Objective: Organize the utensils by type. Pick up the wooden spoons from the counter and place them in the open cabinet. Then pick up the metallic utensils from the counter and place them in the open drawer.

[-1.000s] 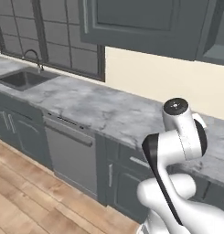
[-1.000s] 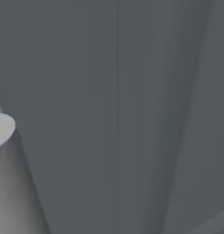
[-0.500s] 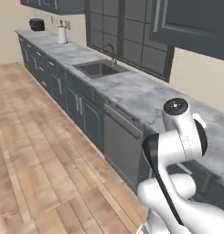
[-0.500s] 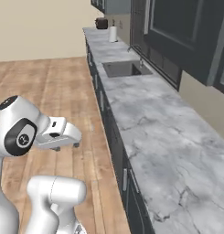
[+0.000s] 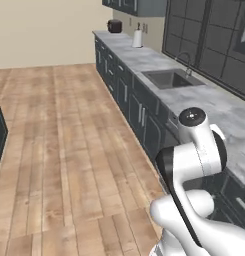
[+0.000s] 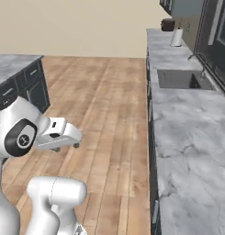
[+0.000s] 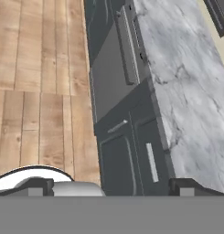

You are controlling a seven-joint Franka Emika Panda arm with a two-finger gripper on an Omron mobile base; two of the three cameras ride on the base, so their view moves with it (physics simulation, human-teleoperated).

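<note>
- The gripper (image 7: pixel 111 185) hangs with its 2 small dark fingers (image 7: pixel 36 186) spread wide apart, released, nothing between them.
- In the right base view the gripper (image 6: pixel 70 137) is a smooth white block held out level over the wooden floor (image 6: pixel 104 114), apart from the counter (image 6: pixel 192 133).
- Ahead of the fingers and off to 1 side, the counter (image 7: pixel 186 82) is a long flat slab of grey-white marble with dark veins and a thin edge; the stretch in view is bare stone.
- Straight ahead between the fingers stand dark grey lower cabinet doors (image 7: pixel 131 151) with flat panels and slim silver bar handles.
- Past them is a smooth grey dishwasher front (image 7: pixel 111 82) with a long bar handle.
- Farther along the counter (image 5: pixel 214 100) sits a rectangular sink (image 5: pixel 169 78) with a curved tap.
- At its far end are a white roll (image 5: pixel 137 38) and a dark boxy toaster (image 5: pixel 114 26).
- The floor is warm brown planks with visible grain.
</note>
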